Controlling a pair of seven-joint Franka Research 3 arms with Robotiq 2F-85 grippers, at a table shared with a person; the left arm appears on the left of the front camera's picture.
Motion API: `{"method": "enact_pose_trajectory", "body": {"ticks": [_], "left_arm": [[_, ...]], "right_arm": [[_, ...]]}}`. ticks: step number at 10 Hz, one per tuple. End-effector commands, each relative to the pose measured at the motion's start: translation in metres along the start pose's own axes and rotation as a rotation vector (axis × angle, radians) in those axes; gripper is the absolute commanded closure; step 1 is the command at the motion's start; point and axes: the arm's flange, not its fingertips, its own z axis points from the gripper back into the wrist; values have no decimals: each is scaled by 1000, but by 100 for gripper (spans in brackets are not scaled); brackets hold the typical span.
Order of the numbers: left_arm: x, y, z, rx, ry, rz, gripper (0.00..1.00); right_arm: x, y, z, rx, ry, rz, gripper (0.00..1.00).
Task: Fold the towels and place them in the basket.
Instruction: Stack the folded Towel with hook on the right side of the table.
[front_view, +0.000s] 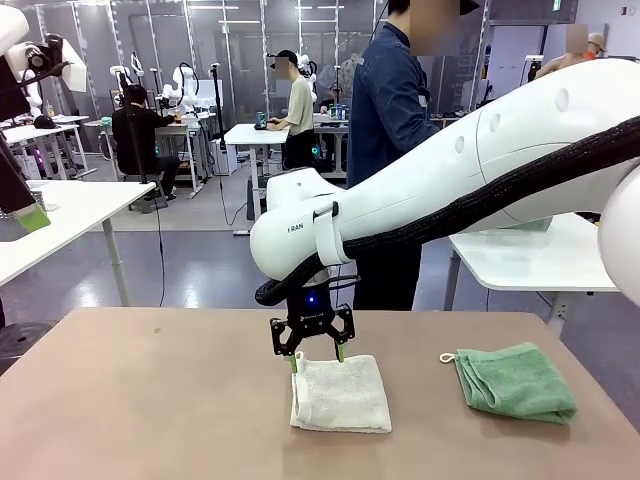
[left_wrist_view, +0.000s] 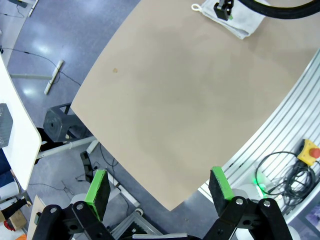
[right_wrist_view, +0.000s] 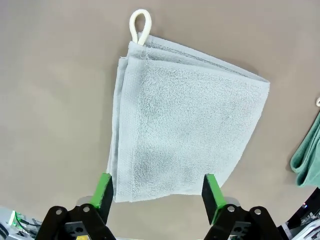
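Note:
A cream-white towel lies folded on the tan table near the front middle. Its white loop points away from my right gripper. My right gripper hangs straight down over the towel's near part, open, with its green pads spread left and right. To the right lies a mint green towel, folded, with a small white loop. My left gripper is open and holds nothing, high above the table's left corner. The basket is out of view.
A person in a dark blue shirt stands at the far side of the table. White tables stand beyond it at left and right. Past the table's near edge, cables and a red button lie by the left arm's base.

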Motion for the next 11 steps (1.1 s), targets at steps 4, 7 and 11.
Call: {"method": "enact_pose_trajectory", "body": {"ticks": [4, 7, 11], "left_arm": [[0, 1, 1, 25, 3, 7, 0], [0, 1, 1, 25, 3, 7, 0], [0, 1, 1, 25, 3, 7, 0]], "right_arm": [[0, 0, 0, 0, 0, 0, 10], [-72, -64, 35, 151, -11, 3, 10], [-96, -160, 18, 343, -62, -102, 10]]}}
